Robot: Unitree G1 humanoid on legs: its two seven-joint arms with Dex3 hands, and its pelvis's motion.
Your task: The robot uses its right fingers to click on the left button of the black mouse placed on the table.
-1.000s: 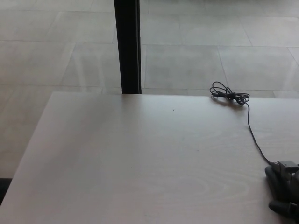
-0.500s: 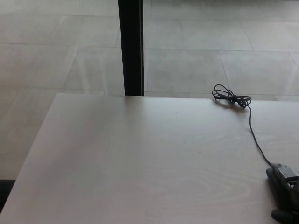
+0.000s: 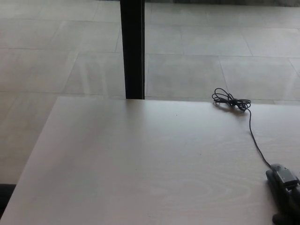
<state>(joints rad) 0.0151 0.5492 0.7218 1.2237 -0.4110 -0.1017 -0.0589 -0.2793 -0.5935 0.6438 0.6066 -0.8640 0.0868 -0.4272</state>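
The black mouse [image 3: 274, 172] lies at the table's right edge, near the picture's bottom right corner. Its thin black cable [image 3: 253, 135] runs from its front towards the far side and ends in a coiled bundle [image 3: 230, 101]. My right hand [image 3: 288, 194] lies dark over the mouse, cut off by the picture's edge. Black hand and black mouse merge, so where they touch stays unclear. A small grey patch shows on top near the mouse's front. My left hand does not show.
The pale wooden table [image 3: 140, 164] fills the lower picture, its far edge below a black upright post [image 3: 132, 47]. Beyond lies a grey tiled floor [image 3: 197, 65]. The table's left edge slants towards the bottom left corner.
The whole picture has shifted slightly down and to the right, so the camera has moved. The hand over the mouse shows a little less at the bottom right corner.
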